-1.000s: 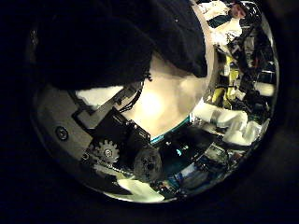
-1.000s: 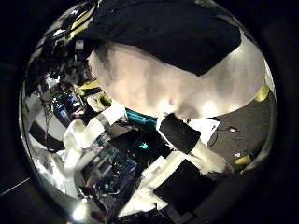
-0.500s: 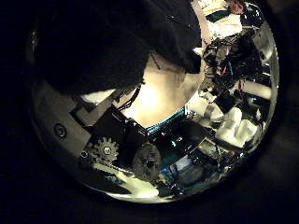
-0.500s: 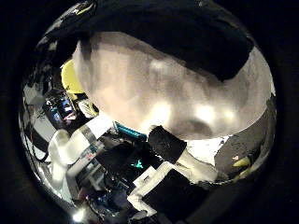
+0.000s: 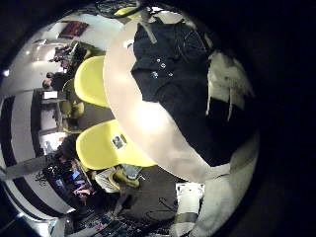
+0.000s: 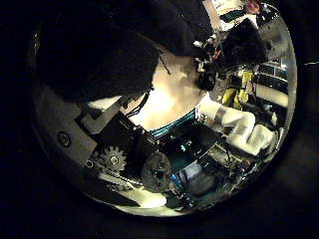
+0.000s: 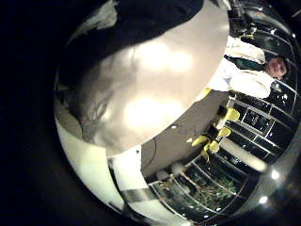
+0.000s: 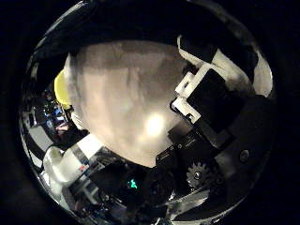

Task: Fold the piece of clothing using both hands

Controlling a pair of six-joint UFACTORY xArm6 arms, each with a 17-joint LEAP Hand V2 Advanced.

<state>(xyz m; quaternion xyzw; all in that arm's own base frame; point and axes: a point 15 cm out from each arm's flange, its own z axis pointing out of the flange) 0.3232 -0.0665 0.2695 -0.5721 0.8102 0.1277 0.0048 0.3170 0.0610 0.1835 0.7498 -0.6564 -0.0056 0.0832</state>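
Note:
A dark garment (image 5: 173, 74) with buttons lies spread on a round pale table (image 5: 148, 123) in the left little finger side palm view. My left hand's fingers (image 5: 225, 87) curl on a raised part of it. In the left thumb side palm view the cloth (image 6: 110, 55) hangs close over the palm, with my left hand's geared parts (image 6: 125, 159) below and my right hand (image 6: 234, 50) at the garment's edge. In the right thumb side palm view my right hand's fingers (image 8: 211, 98) curl in at the cloth's edge (image 8: 141, 23). The right little finger side palm view shows cloth (image 7: 150, 19) over the table (image 7: 141, 94).
Yellow chairs (image 5: 91, 79) stand by the table's edge in the left little finger side palm view. An arm (image 5: 191, 202) reaches past the table's rim there. Bare tabletop (image 8: 122, 94) lies under my right palm.
My right hand's fingers have curled into the right thumb side palm view at the cloth's edge. In the left thumb side palm view the right hand has come closer along the garment.

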